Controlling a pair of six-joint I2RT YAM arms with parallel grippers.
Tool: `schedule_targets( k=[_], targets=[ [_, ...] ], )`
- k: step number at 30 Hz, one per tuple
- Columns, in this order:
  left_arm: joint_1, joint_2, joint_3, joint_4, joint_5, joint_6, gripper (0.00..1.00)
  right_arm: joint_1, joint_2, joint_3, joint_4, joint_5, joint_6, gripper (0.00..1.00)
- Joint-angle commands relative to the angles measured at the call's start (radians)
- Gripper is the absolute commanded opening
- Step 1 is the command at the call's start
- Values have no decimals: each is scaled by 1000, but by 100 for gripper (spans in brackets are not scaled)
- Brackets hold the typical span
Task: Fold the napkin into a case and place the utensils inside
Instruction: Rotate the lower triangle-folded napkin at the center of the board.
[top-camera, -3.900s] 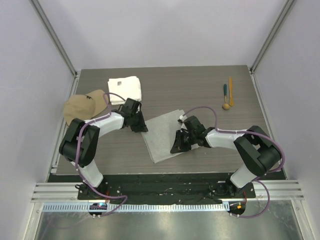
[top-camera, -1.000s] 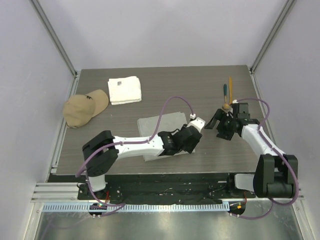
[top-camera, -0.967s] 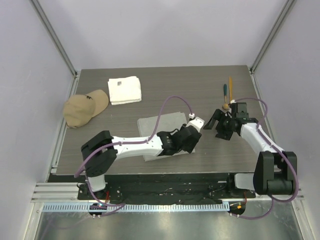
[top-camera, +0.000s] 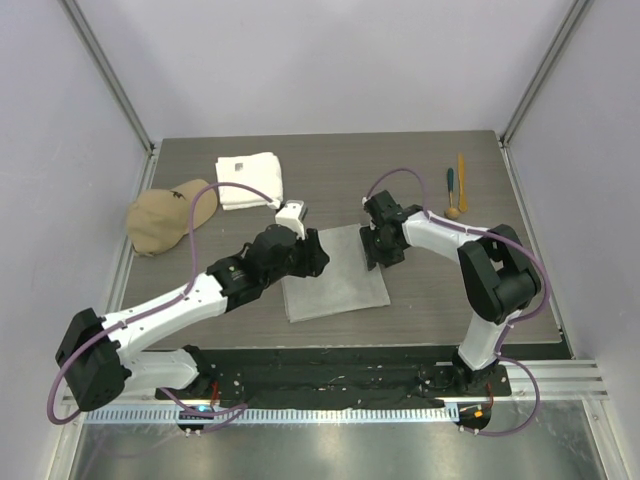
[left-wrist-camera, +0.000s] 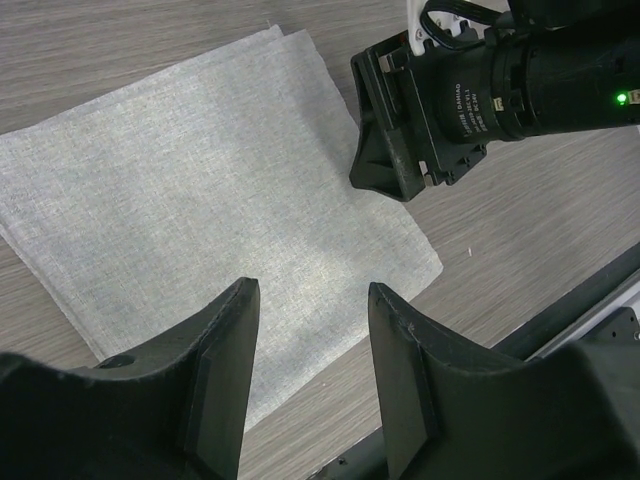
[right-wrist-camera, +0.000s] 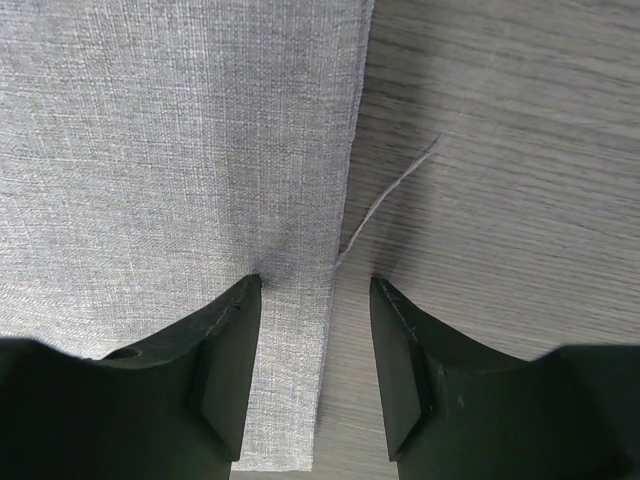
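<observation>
Two arms now flank the napkin (top-camera: 335, 275) on the bench (top-camera: 400, 160). A second ago your left arm stretched across to the cloth's front right corner, while your right hung near the utensils (top-camera: 455, 190).

From above, the left fingers (top-camera: 315, 258) hover high above the cloth and the right fingers (top-camera: 378, 256) sit at its right edge, so the next fold looks set up. No case is formed yet, and the utensils lie at the back right, well apart from the cloth.

At the left wrist, the left fingers (left-wrist-camera: 230, 370) stand moderately apart with nothing between them, above the napkin (left-wrist-camera: 190, 190), whose far edge shows two layers. They do not touch it. The right fingers (left-wrist-camera: 385, 160) meet the opposite edge.

At the right wrist, the right fingers (right-wrist-camera: 228, 360) straddle the edge of the napkin (right-wrist-camera: 170, 140), one over cloth and one over bare bench (right-wrist-camera: 520, 150), with a loose thread (right-wrist-camera: 395, 195) between them. They are partway apart and gripping nothing.
</observation>
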Motion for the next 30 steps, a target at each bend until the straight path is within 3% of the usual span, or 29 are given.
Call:
schedule_targets(
  k=[1,15,30],
  targets=[
    [5,-1,6,31,34,8,51,4,-6,18,-19,59,-30,52],
    [16,145,76,-34,91,-23,49,23,5,21,-4,36,-12,51],
    [17,197,87,-12,149,-51,45,68,17,-33,56,49,22,40]
  ],
)
